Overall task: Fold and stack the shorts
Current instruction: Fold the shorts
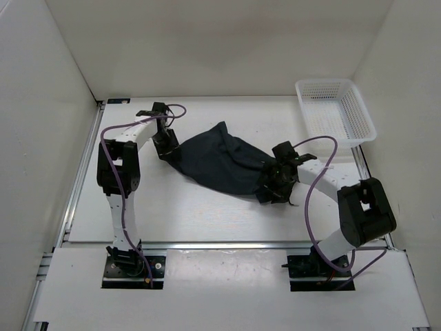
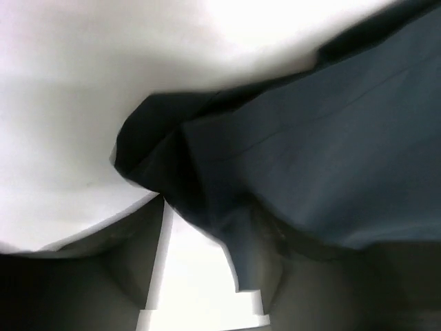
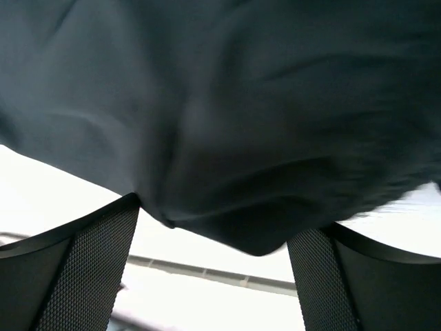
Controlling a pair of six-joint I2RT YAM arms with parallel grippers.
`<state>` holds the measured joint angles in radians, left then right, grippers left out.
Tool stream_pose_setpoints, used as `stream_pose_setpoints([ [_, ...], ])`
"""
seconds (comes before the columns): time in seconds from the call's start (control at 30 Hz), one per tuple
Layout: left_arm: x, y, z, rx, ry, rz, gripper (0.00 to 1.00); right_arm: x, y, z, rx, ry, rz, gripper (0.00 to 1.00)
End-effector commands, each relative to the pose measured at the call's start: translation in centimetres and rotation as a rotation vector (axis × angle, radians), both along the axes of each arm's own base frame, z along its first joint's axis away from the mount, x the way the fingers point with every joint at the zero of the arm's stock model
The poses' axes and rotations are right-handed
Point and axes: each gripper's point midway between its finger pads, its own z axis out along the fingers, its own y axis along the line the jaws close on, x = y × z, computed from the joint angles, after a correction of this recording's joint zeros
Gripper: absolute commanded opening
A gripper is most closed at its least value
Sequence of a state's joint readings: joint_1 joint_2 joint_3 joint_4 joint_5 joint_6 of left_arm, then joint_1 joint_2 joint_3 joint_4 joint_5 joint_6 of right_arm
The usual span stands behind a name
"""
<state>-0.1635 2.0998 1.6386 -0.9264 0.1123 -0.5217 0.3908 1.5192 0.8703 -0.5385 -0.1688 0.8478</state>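
The dark navy shorts (image 1: 222, 164) lie stretched across the middle of the table between my two grippers. My left gripper (image 1: 167, 148) is at their far left corner. In the left wrist view a bunched fold of the shorts (image 2: 207, 207) sits between the narrowed jaws, which are still closing on it. My right gripper (image 1: 273, 186) is at the shorts' crumpled right end. In the right wrist view its two mesh-padded fingers (image 3: 76, 276) stand wide apart, and the shorts (image 3: 227, 138) hang across the gap just past the tips, not pinched.
A white mesh basket (image 1: 335, 110) stands at the back right corner. White walls enclose the table on three sides. A metal rail (image 1: 83, 165) runs along the left edge and another along the near edge.
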Motion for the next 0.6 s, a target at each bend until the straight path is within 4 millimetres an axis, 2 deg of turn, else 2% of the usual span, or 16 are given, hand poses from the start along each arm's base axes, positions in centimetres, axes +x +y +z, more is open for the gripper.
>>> stream_pose_setpoints([
  [0.0, 2.2, -0.5, 0.7, 0.001, -0.060, -0.001, 0.51, 1.8, 0.3, 0.7, -0.117, -0.098, 0.045, 0.87],
  [0.03, 2.1, -0.5, 0.1, 0.004, -0.040, -0.001, 0.41, 1.5, 0.0, 0.4, -0.176, -0.116, 0.069, 0.87],
  [0.07, 2.8, -0.4, 0.3, 0.012, -0.057, 0.002, 0.25, 1.3, -0.1, 0.6, -0.207, -0.124, 0.090, 0.89],
  [0.13, 2.7, -0.3, 0.2, 0.024, -0.040, 0.004, 0.13, 0.9, 0.1, 0.6, -0.259, -0.144, 0.134, 0.97],
  [0.2, 3.3, -0.2, 0.7, 0.029, -0.061, 0.007, 0.10, 0.5, -0.5, 0.7, -0.356, -0.170, 0.181, 1.00],
  [0.27, 3.1, 0.0, 0.7, 0.042, -0.053, 0.009, 0.10, 0.2, -0.9, 0.9, -0.425, -0.176, 0.225, 1.00],
  [0.3, 3.2, 0.2, 1.2, 0.050, -0.062, 0.012, 0.10, -0.4, -0.5, 1.2, -0.455, -0.190, 0.259, 1.00],
  [0.37, 3.3, 0.3, 1.9, 0.056, -0.080, 0.015, 0.10, -0.1, -0.6, 1.6, -0.543, -0.225, 0.307, 0.94],
  [0.4, 3.5, 0.9, 2.9, 0.053, -0.101, 0.028, 0.10, -0.8, -0.1, 1.6, -0.573, -0.232, 0.363, 0.92],
  [0.43, 3.7, 1.3, 3.3, 0.052, -0.110, 0.037, 0.10, -0.5, 0.4, 2.1, -0.586, -0.249, 0.375, 0.87],
  [0.5, 3.8, 1.7, 3.9, 0.050, -0.124, 0.048, 0.10, -0.8, 0.9, 1.6, -0.644, -0.254, 0.429, 0.86],
  [0.57, 3.7, 2.0, 4.4, 0.039, -0.124, 0.056, 0.10, -0.4, 1.2, 1.2, -0.695, -0.255, 0.455, 0.79],
])
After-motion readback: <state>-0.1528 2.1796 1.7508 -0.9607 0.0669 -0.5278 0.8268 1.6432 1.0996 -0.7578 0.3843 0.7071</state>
